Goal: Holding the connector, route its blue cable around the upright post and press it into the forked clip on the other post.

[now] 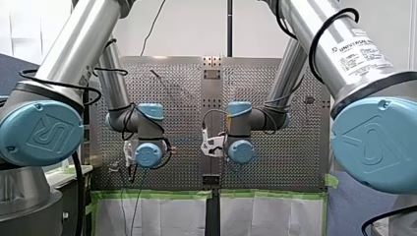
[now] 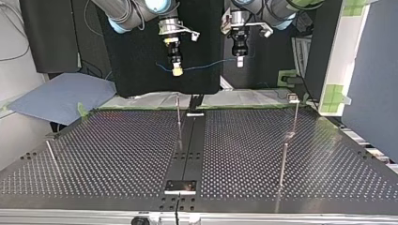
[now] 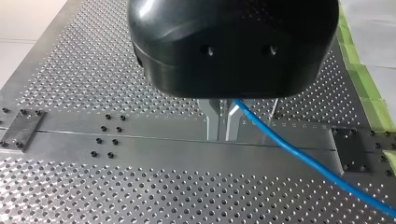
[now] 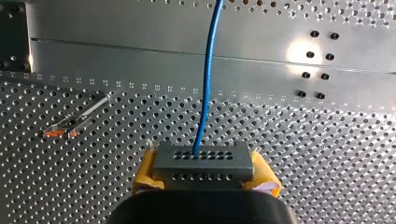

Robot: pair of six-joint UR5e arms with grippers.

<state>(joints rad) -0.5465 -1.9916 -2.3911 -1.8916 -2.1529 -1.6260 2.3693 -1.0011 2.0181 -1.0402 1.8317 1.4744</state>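
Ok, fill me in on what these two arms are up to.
My right gripper, with yellow pads, grips the dark grey perforated connector. Its thin blue cable runs across to my left gripper, whose metal fingers are closed on it. Both grippers hang well above the perforated metal table, and the cable has not yet gone around any of the thin upright posts.
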